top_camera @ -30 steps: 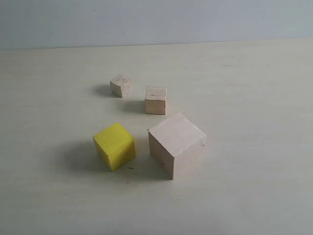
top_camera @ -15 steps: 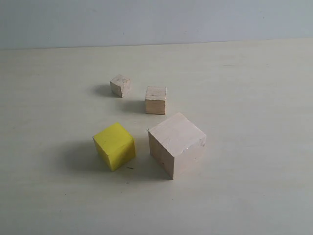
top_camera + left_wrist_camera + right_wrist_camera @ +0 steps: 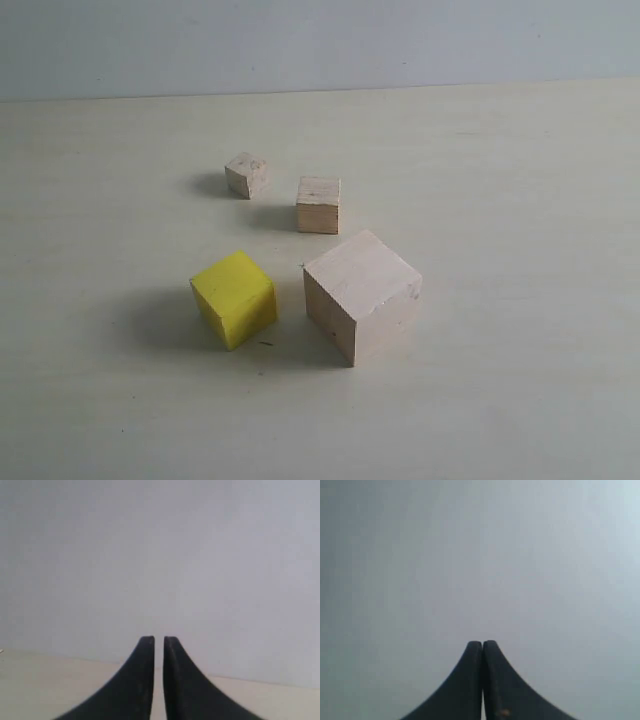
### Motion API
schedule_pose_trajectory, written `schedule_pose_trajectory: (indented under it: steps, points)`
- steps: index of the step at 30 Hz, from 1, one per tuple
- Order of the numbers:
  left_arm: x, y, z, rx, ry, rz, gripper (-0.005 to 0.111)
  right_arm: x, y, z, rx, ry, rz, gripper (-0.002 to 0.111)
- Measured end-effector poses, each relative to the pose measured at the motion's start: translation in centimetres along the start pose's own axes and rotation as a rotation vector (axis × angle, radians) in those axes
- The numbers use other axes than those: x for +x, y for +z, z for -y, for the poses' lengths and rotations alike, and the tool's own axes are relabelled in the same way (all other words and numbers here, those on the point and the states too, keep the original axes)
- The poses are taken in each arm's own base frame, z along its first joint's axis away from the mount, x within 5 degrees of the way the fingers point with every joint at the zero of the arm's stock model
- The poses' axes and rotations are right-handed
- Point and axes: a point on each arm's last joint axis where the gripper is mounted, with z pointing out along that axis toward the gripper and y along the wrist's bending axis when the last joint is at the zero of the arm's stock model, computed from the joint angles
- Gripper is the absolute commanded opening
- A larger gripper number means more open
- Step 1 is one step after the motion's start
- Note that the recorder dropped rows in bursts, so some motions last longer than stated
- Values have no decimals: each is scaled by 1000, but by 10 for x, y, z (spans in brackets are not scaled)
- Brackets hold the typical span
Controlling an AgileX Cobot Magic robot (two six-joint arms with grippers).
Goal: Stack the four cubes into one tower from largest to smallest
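Four cubes stand apart on the pale table (image 3: 520, 200) in the exterior view. The large wood cube (image 3: 362, 295) is nearest, right of centre. Just to its left sits the yellow cube (image 3: 234, 297), with a small gap between them. The small wood cube (image 3: 318, 204) stands behind the large one. Further back and to the left is the smallest wood cube (image 3: 246, 174). No arm shows in the exterior view. My left gripper (image 3: 159, 639) has only a thin slit between its black fingers and holds nothing. My right gripper (image 3: 482, 642) is shut and empty. Both wrist views face a plain wall, with no cube in them.
A grey-blue wall (image 3: 320, 45) rises behind the table's far edge. The left wrist view shows a strip of the table (image 3: 40, 680) below that wall.
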Motion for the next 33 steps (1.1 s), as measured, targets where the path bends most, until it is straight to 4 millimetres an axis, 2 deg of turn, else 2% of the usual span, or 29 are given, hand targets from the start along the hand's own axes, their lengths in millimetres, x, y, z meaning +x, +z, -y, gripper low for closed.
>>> schedule_pose_trajectory:
  steps: [4,10,11,12,15,16,17,18,19,20,23,25,27,29,33]
  points:
    - [-18,0,2,5,-42,37,10,-16,3,2,14,123,85,0]
    - [-82,7,11,15,-37,114,10,-66,26,5,19,279,28,0]
    - [-91,11,12,12,-36,100,10,-70,32,5,22,304,4,0]
    - [-102,23,13,1,-35,45,10,-82,46,6,25,348,-38,0]
    - [-108,52,18,32,-40,-90,10,-91,75,4,-3,396,-144,0]
    - [-105,66,24,72,-41,-161,10,-86,92,0,-30,416,-235,0]
    - [-102,73,28,99,-35,-209,10,-82,100,-3,-44,425,-286,0]
    - [-94,86,38,159,-15,-307,10,-68,114,-12,-89,441,-424,0]
    - [-89,92,43,191,4,-366,10,-61,118,-18,-115,455,-488,0]
    - [-77,102,55,245,44,-495,10,-41,126,-32,-166,463,-659,0]
    - [-49,114,81,349,123,-755,10,10,124,-65,-257,402,-1078,0]
    - [-38,116,88,373,148,-818,10,36,115,-78,-275,336,-1308,0]
    - [-35,118,90,378,153,-832,10,52,111,-83,-271,298,-1424,0]
    - [-36,119,91,382,147,-810,10,61,113,-86,-269,280,-1444,0]
    - [-38,121,92,386,130,-788,10,63,117,-89,-273,292,-1407,0]
